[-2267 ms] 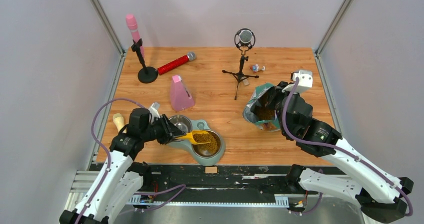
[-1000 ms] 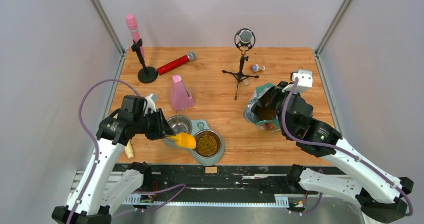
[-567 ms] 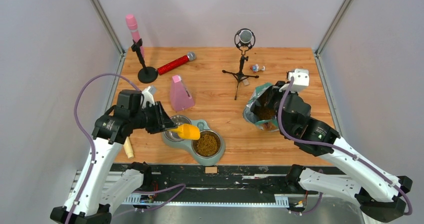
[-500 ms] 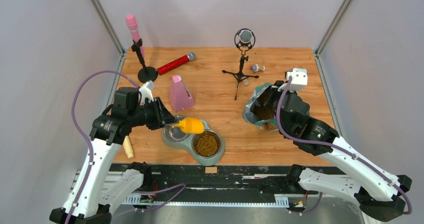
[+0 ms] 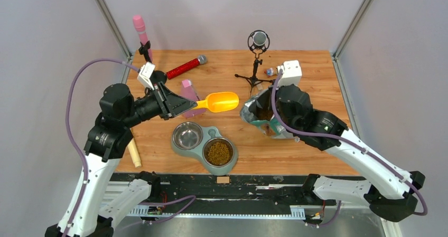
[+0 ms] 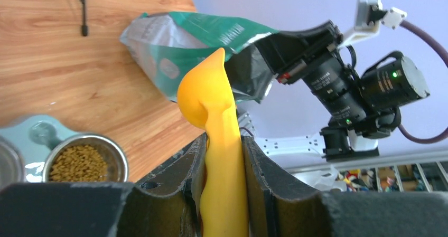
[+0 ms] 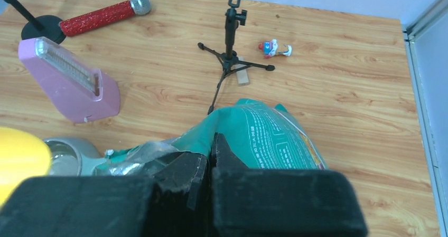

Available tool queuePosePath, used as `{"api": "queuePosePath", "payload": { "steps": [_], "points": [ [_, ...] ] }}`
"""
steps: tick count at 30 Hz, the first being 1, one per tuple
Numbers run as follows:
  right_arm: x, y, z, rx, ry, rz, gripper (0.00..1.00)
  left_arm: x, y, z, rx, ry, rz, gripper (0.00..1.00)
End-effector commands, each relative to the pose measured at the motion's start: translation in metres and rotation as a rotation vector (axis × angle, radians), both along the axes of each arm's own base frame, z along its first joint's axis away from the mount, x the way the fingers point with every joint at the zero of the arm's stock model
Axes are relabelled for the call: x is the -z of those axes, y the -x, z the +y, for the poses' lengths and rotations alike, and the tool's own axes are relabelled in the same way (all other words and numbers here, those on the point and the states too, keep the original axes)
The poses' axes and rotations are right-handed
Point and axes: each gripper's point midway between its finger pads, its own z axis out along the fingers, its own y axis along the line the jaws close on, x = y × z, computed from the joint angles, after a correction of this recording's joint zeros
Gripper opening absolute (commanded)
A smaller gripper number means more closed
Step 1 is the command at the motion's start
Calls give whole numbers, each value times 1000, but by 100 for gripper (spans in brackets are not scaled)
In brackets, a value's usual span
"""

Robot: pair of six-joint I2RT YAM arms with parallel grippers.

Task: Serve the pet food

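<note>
Wooden table [image 5: 317,68] under high left hand [image 6: 222,158] with scoop [image 5: 222,102], right hand [image 7: 210,158] tight on bag [image 7: 264,136].

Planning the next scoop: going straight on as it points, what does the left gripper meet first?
Likely the open pet food bag, reached first by the yellow scoop in the left gripper; height unclear.

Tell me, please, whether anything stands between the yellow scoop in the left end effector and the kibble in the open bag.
Nothing visible does. The yellow scoop hangs midair beside the bag's open mouth, where kibble shows; only table lies below. The microphone tripod stands farther back, off that line.
</note>
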Motion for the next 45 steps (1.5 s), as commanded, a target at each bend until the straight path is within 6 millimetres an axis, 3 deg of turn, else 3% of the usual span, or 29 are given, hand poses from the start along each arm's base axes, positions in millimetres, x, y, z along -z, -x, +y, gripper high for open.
{"api": "queuePosePath", "payload": {
  "steps": [1, 7, 12, 15, 19, 26, 31, 39, 45],
  "points": [
    [-47, -9, 31, -67, -135, -71, 0, -32, 5, -16, 69, 64, -84, 0],
    [-45, -30, 56, -30, -147, -43, 0, -25, 3, -17, 50, 52, -59, 0],
    [-37, -44, 77, -19, -154, -22, 0, -9, -19, -11, -63, -1, -6, 0],
    [-30, -50, 83, 4, -156, -16, 0, 2, -30, -17, -75, -15, 41, 0],
    [-26, -56, 82, 43, -149, -21, 0, 26, -50, -40, -64, -70, 141, 0],
    [-20, -55, 80, 48, -139, -22, 0, 48, -60, -87, 5, -170, 238, 0],
    [-15, -55, 71, 90, -122, -26, 0, 82, -72, -93, -84, -324, 350, 0],
    [-9, -57, 69, 119, -129, -24, 0, 108, -80, -94, -209, -475, 438, 0],
    [-6, -55, 56, 198, -213, -33, 0, 135, -84, -115, -206, -495, 499, 0]
  ]
}}
